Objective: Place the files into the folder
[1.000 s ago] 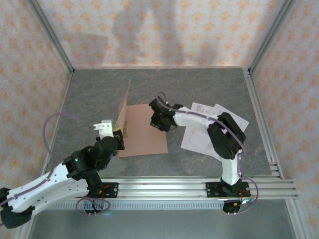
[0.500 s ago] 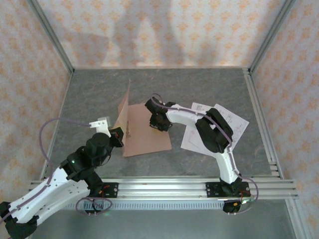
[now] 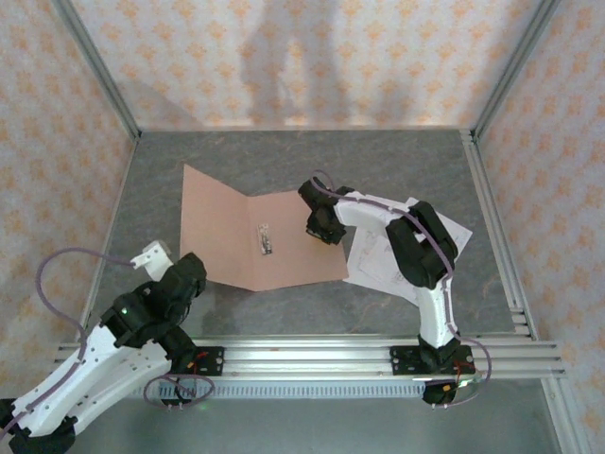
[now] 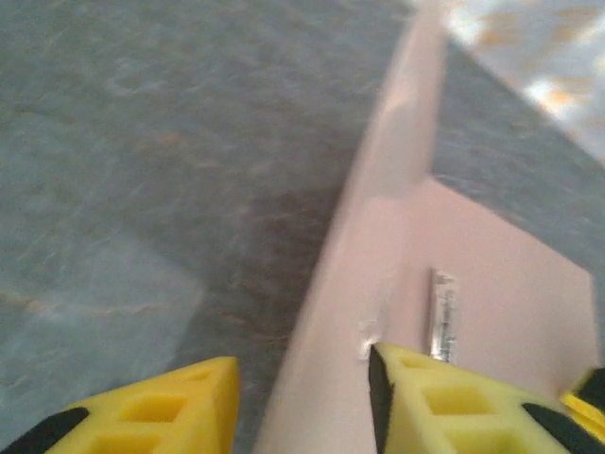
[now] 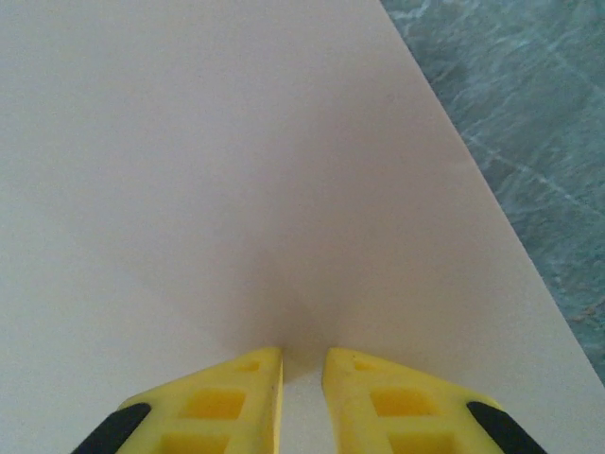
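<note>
Yellow fingers on left claw (image 4: 302, 364) stand apart, gripping nothing; folder (image 4: 492, 284) edge just ahead, view blurred. Right claw (image 5: 302, 355) nearly closed with a slim gap, tips down on the salmon card, nothing between them. Open folder lies on grey surface (image 3: 378, 161), with a shiny strip (image 3: 267, 238) near its fold. Printed files (image 3: 371, 263) sit just beside its right edge, partly under right arm (image 3: 416, 246).
</note>
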Tool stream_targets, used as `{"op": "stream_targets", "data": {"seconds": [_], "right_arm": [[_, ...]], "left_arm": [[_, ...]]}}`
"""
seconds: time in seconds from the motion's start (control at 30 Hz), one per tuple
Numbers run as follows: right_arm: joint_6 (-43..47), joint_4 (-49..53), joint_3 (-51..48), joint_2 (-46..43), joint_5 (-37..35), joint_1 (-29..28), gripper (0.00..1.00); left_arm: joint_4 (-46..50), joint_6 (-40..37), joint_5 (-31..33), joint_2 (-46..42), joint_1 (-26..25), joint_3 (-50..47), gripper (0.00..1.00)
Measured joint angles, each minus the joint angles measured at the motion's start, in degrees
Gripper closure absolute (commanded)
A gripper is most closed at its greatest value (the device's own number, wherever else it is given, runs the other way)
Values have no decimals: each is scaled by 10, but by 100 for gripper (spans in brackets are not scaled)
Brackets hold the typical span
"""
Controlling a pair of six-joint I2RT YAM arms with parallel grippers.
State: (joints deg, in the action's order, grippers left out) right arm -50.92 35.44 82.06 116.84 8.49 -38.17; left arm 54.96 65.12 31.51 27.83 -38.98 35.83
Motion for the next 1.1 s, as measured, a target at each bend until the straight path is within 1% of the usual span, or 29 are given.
{"op": "stream_targets", "data": {"seconds": [0.1, 0.17, 0.2, 0.23, 0.3, 0.4, 0.47, 0.53, 0.67, 0.73, 0.83, 1.0, 1.1], "right_arm": [[0, 0, -2, -1, -3, 0, 78], [0, -1, -3, -2, -4, 0, 79], [0, -1, -5, -3, -4, 0, 79], [0, -2, -6, -4, -4, 0, 79], [0, -3, -9, -6, -5, 0, 79], [-1, -3, -14, -9, -6, 0, 78], [-1, -3, -16, -11, -6, 0, 79], [-1, -3, -17, -11, -6, 0, 79], [-5, -12, -26, -17, -3, 0, 79], [-9, -18, -32, -21, 1, 1, 79], [-17, -24, -40, -26, 9, 3, 79], [-33, -29, -56, -39, 23, 4, 79], [-40, -29, -61, -45, 30, 4, 78]], "left_arm": [[41, 39, 0, 28, 30, 0, 44], [44, 42, -16, 51, 71, -4, 44], [42, 39, -34, 64, 101, -7, 45], [38, 36, -57, 76, 133, -10, 47], [21, 18, -114, 108, 226, -20, 50], [-9, -11, -200, 153, 346, -42, 51], [-26, -29, -245, 181, 399, -51, 51], [-48, -45, -287, 220, 438, -52, 49], [-107, -72, -380, 322, 519, -51, 46], [-120, -85, -414, 365, 545, -42, 43], [-120, -98, -445, 398, 558, -2, 39], [-137, -96, -501, 394, 581, 62, 38], [-124, -96, -519, 376, 586, 89, 35]]}}
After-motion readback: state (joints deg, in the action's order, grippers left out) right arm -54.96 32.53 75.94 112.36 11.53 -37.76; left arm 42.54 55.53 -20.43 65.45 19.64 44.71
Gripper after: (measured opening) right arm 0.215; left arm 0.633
